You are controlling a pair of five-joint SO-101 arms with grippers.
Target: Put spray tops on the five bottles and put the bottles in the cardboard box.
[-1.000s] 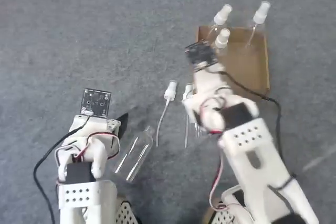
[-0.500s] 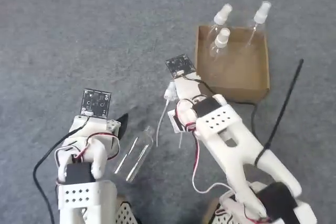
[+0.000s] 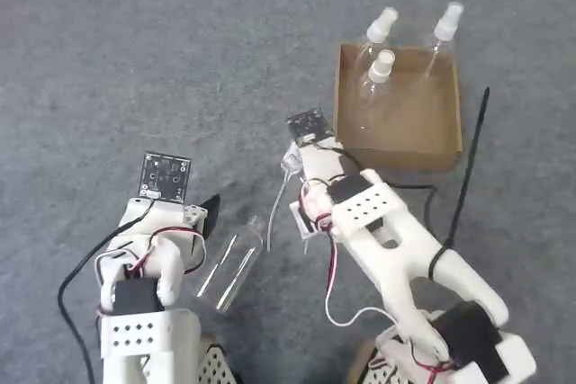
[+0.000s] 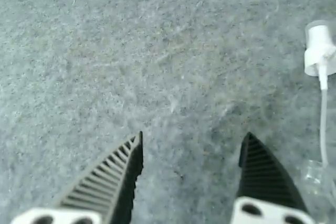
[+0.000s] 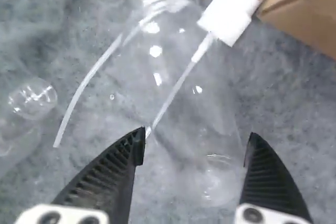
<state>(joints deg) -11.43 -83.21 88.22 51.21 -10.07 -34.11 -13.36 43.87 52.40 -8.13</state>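
Right gripper [image 5: 195, 137] hung, jaws apart, over a lying clear bottle [image 5: 173, 77].
Left gripper [image 4: 192, 137] sat at the table's 7 o'clock, jaws apart, above carpet [image 4: 105, 51].

Even light, soft shadows; glints (bottle [image 5: 191, 108])

White plastic arms [image 3: 396, 240] carry red, white and black cables [image 3: 467, 168] and black, ribbed, pointed tool fingers [image 4: 113, 179].

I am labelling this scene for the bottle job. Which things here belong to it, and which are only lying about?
For the job:
- cardboard box
- three capped bottles
- uncapped bottle beside the left pincer
- clear bottle under the right pincer
- loose spray tops

Only lying about:
- grey table cover
- black cable
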